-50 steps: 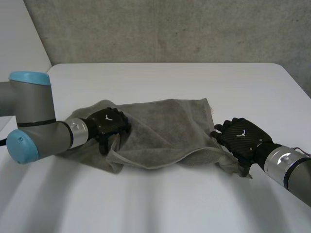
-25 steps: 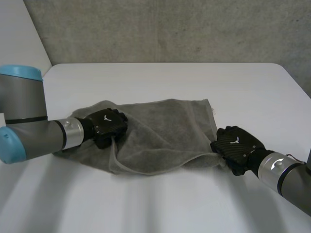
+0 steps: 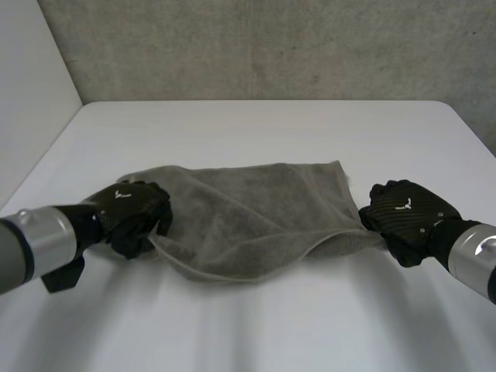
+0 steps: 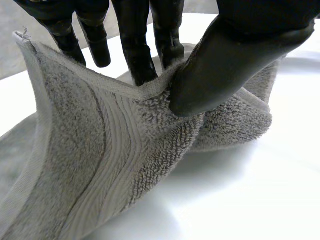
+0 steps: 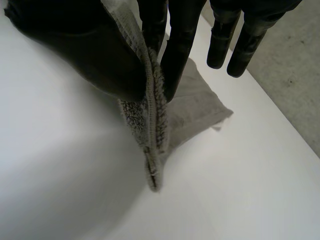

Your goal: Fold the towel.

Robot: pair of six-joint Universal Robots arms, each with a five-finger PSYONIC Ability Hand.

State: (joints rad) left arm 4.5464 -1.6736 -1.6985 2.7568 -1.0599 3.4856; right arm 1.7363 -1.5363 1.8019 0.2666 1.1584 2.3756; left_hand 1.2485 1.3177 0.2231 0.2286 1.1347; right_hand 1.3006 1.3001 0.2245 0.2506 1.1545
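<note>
Pinching grey terry towel [image 3: 256, 209], thumb against fingers: left hand [image 3: 133, 211] one end, right hand [image 3: 404, 215] the other; long axis spans between, far edge beyond my fingertips.

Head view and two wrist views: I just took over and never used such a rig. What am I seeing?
Two robot arms work at a white table. The head view looks down from behind them; each wrist view looks along one robot hand's palm. A grey towel lies rumpled on the table. The left robot hand pinches one end between thumb and fingers; the right robot hand pinches the other end likewise, both edges raised off the table.
</note>
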